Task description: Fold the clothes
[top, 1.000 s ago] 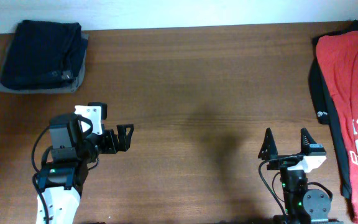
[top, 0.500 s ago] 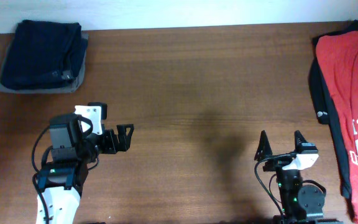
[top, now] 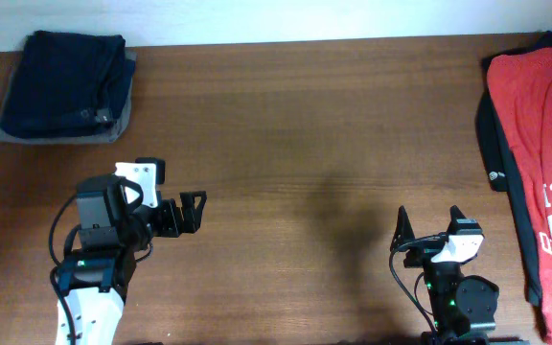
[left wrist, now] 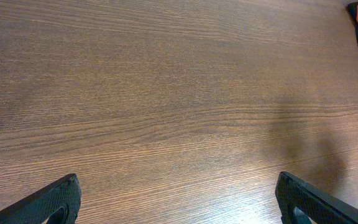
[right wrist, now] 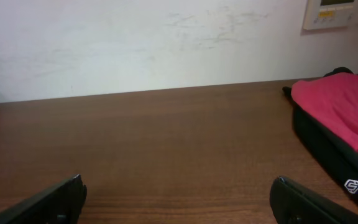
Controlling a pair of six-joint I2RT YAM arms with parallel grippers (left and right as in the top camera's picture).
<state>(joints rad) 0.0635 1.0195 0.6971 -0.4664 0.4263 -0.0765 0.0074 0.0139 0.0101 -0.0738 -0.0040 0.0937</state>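
Note:
The clothes, a pair of dark navy shorts (top: 60, 81), lie folded at the table's far left corner on top of a grey-olive garment (top: 126, 113). My left gripper (top: 195, 213) hovers at the front left, pointing right, well short of that stack. In the left wrist view the left gripper (left wrist: 178, 186) is open over bare wood. My right gripper (top: 429, 216) sits near the front edge at the right. It is open too, and the right wrist view shows the right gripper (right wrist: 179, 186) with nothing between its fingers.
A red T-shirt (top: 535, 115) with white lettering lies along the right edge on a dark garment (top: 492, 144) that has a small white logo. The right wrist view shows both, the T-shirt (right wrist: 340, 102) over the dark garment (right wrist: 328, 152). A white wall backs the table.
My right gripper has lowered a little and turned slightly. The left arm and the garments have not moved.

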